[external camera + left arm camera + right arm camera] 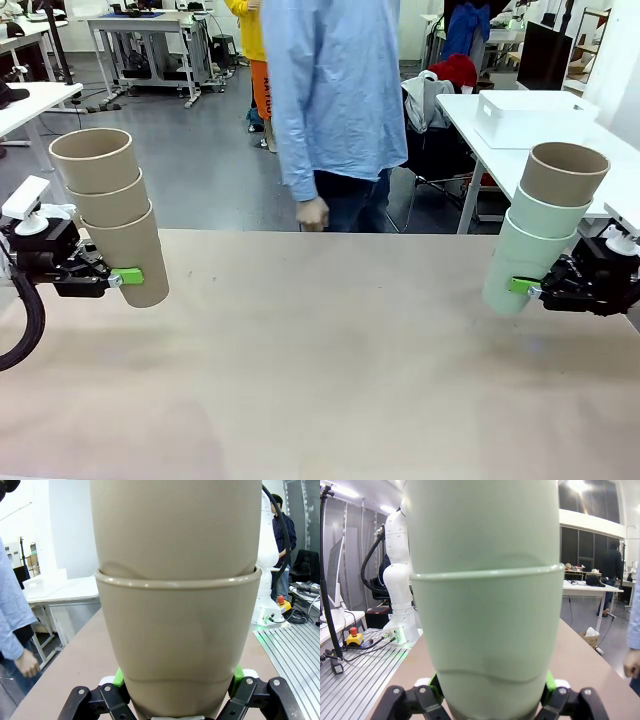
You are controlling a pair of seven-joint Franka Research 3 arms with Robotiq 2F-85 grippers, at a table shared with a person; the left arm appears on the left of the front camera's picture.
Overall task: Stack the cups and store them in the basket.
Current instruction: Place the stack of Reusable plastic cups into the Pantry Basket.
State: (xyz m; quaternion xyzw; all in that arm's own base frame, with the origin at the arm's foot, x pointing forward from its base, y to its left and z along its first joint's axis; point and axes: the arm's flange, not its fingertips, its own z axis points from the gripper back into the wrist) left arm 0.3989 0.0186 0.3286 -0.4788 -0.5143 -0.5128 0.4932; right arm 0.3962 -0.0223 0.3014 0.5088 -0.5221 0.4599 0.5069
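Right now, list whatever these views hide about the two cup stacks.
Left wrist view: the tan stack runs past the top edge, so its cup count is hidden.
Right wrist view: the mint stack is cut off the same way.
Front view: cup walls hide their insides.

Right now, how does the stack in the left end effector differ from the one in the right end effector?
Colour: the left stack is three tan-brown cups. The right stack is two mint-green cups with a tan-brown one on top.
Lean: the left stack's top tips toward the robot's left, the right stack's toward its right.
Shared: three nested cups each, mouths up, with the bottom cup clamped by the left end effector or the right end effector.
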